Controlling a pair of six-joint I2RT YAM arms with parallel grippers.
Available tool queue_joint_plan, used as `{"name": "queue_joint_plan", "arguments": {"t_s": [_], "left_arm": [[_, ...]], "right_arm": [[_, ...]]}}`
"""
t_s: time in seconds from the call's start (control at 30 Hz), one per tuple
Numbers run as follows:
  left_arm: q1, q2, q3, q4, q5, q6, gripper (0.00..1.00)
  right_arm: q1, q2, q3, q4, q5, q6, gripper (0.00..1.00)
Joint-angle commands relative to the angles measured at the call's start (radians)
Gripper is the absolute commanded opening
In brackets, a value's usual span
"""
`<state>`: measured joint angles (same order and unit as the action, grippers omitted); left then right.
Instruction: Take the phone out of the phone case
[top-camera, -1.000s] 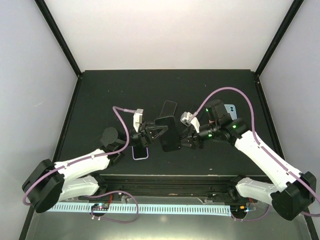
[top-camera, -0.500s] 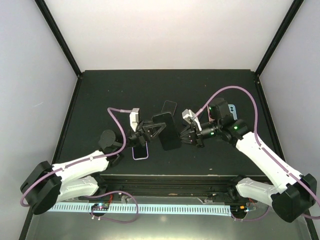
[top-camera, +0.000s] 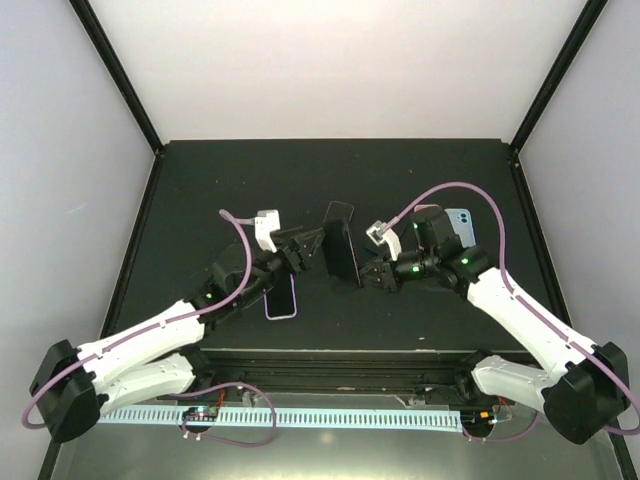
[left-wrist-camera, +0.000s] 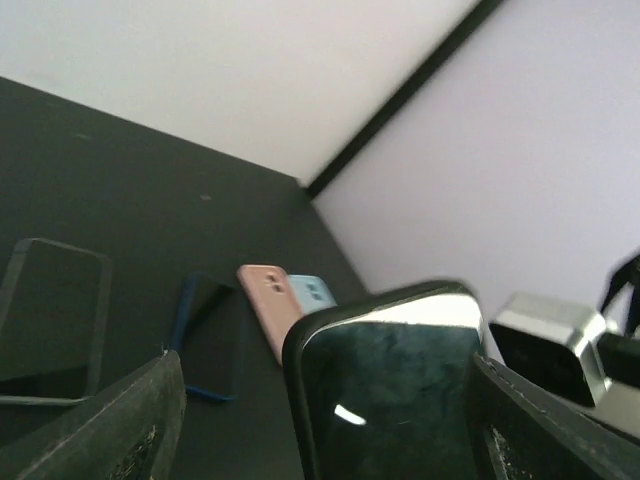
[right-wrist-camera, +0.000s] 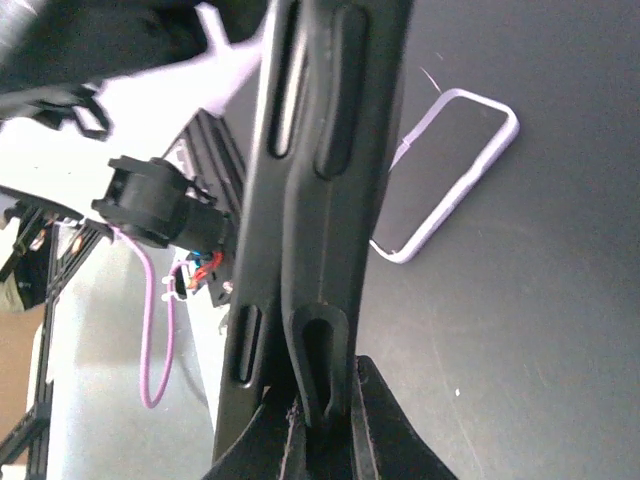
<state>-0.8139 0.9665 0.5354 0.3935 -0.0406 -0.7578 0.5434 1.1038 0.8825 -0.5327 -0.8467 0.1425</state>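
item: phone (left-wrist-camera: 400, 390), glossy dark screen, seated in a black phone case (right-wrist-camera: 320, 200). position: held up on edge above the desk (top-camera: 200, 190), at the centre of the top view, between the two arms.

left fingers (left-wrist-camera: 110, 430): spread wide, one on either side of the phone, at the lower corners of the left wrist view. a strip of desk shows between the lower-left finger and the phone's edge; released, not clamped.

right fingers (right-wrist-camera: 380, 440): clenched on the edge of the phone case at the bottom of the right wrist view. the case's side with its slotted cut-outs runs up the middle of that frame.

other stock on the desk:
- clear case with lavender rim (top-camera: 281, 298), lying flat, lower left of centre in the top view, under the left arm.
- clear case (top-camera: 338, 212), flat, just above the held phone in the top view.
- light blue phone (top-camera: 460, 218), flat, right of centre, partly hidden by the right arm.
- pink phone (left-wrist-camera: 265, 300), beside the blue one in the left wrist view.
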Motion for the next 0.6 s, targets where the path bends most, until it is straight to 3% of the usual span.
{"name": "queue_joint_plan", "arguments": {"t_s": [0.0,0.23,0.37,0.57], "left_arm": [[-0.002,-0.052,0.052,-0.255,-0.200,0.091,0.78],[-0.127,-0.006,0.065,-0.385,-0.289,0.237,0.76],[-0.228,0.089,0.106,-0.451,-0.370,0.313,0.73],[-0.375,0.252,0.152,-0.387,-0.442,0.470,0.69]], "right_arm": [[-0.003,-0.020,-0.054,0.095,0.122,0.168,0.01],[-0.003,-0.001,-0.119,0.119,0.310,0.297,0.01],[-0.002,0.043,-0.115,0.026,0.406,0.291,0.01],[-0.002,0.166,-0.075,-0.096,0.464,0.309,0.01]]}}
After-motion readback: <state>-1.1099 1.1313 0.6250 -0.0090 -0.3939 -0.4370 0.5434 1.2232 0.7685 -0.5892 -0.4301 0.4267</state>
